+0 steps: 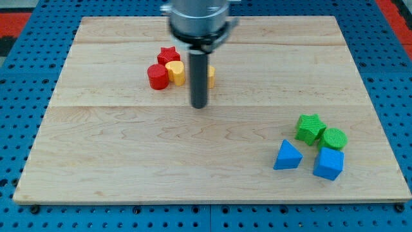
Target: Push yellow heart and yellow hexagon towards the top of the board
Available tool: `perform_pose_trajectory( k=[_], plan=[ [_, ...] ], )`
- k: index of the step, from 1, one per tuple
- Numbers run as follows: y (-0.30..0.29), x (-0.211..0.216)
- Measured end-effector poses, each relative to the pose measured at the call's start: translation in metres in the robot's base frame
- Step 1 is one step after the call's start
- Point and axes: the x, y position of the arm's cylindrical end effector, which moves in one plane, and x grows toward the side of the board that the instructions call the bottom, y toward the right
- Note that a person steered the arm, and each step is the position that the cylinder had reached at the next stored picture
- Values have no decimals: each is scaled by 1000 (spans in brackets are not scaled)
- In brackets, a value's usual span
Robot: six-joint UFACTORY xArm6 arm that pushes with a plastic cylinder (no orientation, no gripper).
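Tool tip (199,106), touching nothing, sits just below yellow hexagon (210,77), right of yellow heart (174,71).

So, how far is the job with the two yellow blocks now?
Not finished: the yellow heart and yellow hexagon sit in the board's upper half, but well short of its top edge. My tip stands just below them, the rod hiding most of the hexagon. Pushing both toward the view's top remains.

Robotics lab, wooden board (129,167), blue pegboard bench (19,96)
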Motion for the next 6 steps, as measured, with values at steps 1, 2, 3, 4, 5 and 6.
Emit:
perform_pose_trajectory(
  k=[1,2,3,4,5,6],
  plan=[
    [-15,-34],
    [-12,-34],
    [-22,-34],
    [-38,-35],
    [-40,-37],
    [-6,-46]
  ],
)
